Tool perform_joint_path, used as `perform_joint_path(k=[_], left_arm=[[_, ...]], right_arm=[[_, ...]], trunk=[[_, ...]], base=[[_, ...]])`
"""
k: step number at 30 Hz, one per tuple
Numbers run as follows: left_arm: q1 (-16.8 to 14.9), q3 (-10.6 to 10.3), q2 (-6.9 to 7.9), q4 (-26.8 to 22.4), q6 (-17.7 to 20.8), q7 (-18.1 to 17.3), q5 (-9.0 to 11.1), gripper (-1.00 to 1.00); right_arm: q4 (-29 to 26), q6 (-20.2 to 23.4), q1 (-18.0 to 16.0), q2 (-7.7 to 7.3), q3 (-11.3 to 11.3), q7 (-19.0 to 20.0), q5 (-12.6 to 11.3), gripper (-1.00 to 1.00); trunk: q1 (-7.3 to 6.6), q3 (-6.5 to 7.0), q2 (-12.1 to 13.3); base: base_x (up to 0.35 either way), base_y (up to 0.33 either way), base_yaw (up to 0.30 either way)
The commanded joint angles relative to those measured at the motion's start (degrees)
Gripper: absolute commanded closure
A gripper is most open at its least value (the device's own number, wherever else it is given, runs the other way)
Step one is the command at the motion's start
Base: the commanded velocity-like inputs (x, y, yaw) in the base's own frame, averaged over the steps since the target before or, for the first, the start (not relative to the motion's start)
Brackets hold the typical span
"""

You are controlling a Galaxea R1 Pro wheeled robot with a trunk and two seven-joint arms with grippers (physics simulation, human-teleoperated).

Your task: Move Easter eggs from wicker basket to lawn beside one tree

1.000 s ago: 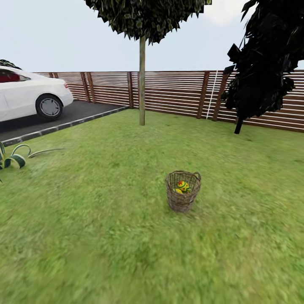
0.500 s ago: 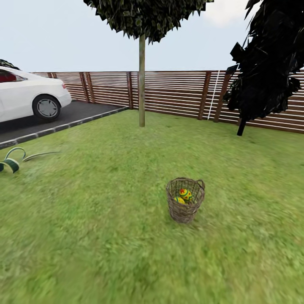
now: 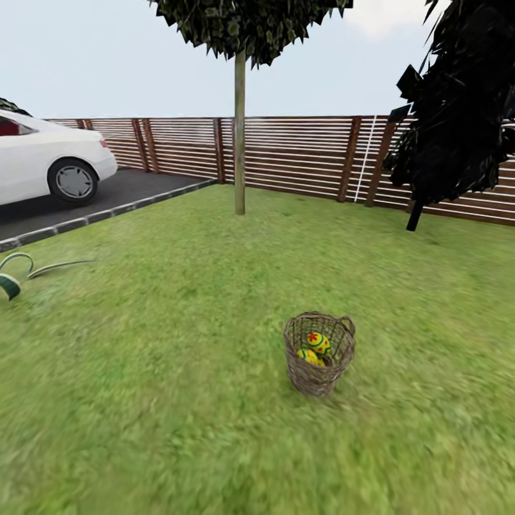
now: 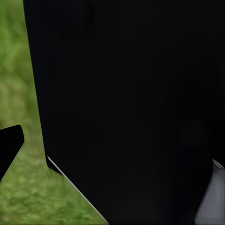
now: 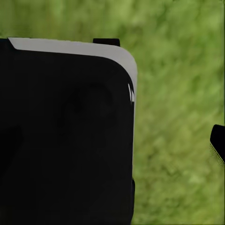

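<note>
You've got the wicker basket (image 3: 319, 353) sitting upright on the lawn (image 3: 179, 322), a little right of centre in your head view. Inside it, the Easter eggs (image 3: 317, 346) show through the open rim: one yellow egg with red dots sits high, another peeks out below it, and I can't make out a third through the weave. Straight beyond stands the tree (image 3: 239, 136), slim pale trunk rising from the grass in front of the wooden fence (image 3: 300, 154), well apart from the basket. A dark bush (image 3: 458, 107) looms at the right, a white car (image 3: 43, 161) is parked on the driveway (image 3: 86, 200) at the left. Your wrist cameras look down on blurred grass past large black robot bodywork; neither shows fingertips clearly, so I can't tell whether either gripper is parted or closed.
</note>
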Motion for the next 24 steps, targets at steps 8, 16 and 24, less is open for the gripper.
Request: perform_joint_path(k=[8, 16, 24], left_arm=[[0.0, 0.0, -0.03, -0.1, -0.1, 0.0, 0.0, -1.0], [0.0, 0.0, -0.02, -0.1, -0.1, 0.0, 0.0, -1.0], [0.0, 0.0, -0.01, -0.1, -0.1, 0.0, 0.0, -1.0]], right_arm=[[0.1, -0.3, 0.0, -0.01, -0.1, 0.0, 0.1, -1.0], [0.1, -0.3, 0.0, -0.02, -0.1, 0.0, 0.1, -1.0], [0.1, -0.2, 0.0, -0.02, -0.1, 0.0, 0.1, -1.0]], trunk=[[0.03, -0.26, 0.0], [0.03, -0.27, 0.0], [0.03, -0.27, 0.0]], base=[[0.335, 0.0, -0.033], [0.335, 0.0, -0.229], [0.335, 0.022, -0.03]])
